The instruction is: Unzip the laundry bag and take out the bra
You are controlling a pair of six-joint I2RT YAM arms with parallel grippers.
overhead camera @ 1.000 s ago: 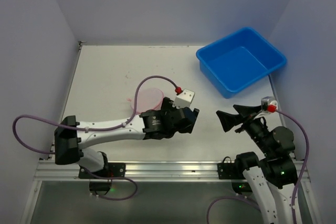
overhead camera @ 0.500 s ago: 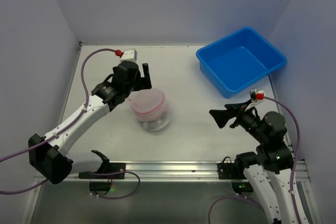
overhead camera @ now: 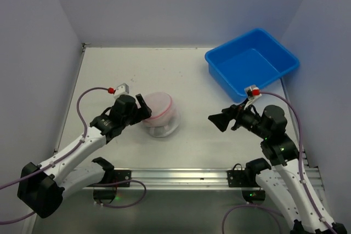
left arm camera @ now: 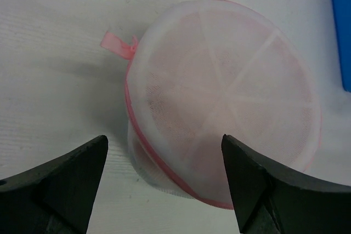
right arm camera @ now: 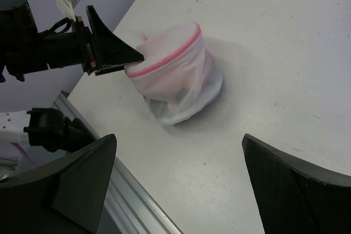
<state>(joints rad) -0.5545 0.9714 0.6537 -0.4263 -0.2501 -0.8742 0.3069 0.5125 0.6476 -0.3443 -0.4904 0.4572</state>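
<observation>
The laundry bag [overhead camera: 160, 114] is a small round white mesh pouch with pink zipper trim, standing on the table left of centre. It also shows in the left wrist view [left arm camera: 225, 97] and in the right wrist view [right arm camera: 173, 78]. Something pink, perhaps the bra, shows dimly through the mesh. A pink ribbon tab [left arm camera: 116, 42] sticks out at the bag's rim. My left gripper [overhead camera: 143, 106] is open and empty, right at the bag's left side, its jaws either side of the near edge [left arm camera: 163, 142]. My right gripper [overhead camera: 214, 121] is open and empty, well right of the bag [right arm camera: 178, 141].
A blue tub [overhead camera: 218, 58] stands at the back right, its edge in the left wrist view [left arm camera: 343, 26]. The table's metal front rail [overhead camera: 175, 175] runs along the near edge. My left gripper's fingers [right arm camera: 112, 52] show in the right wrist view, beside the bag's rim.
My left arm has swung from behind and left of the bag down to its left side. My right gripper has moved left, nearer the bag. The bag stays put.
</observation>
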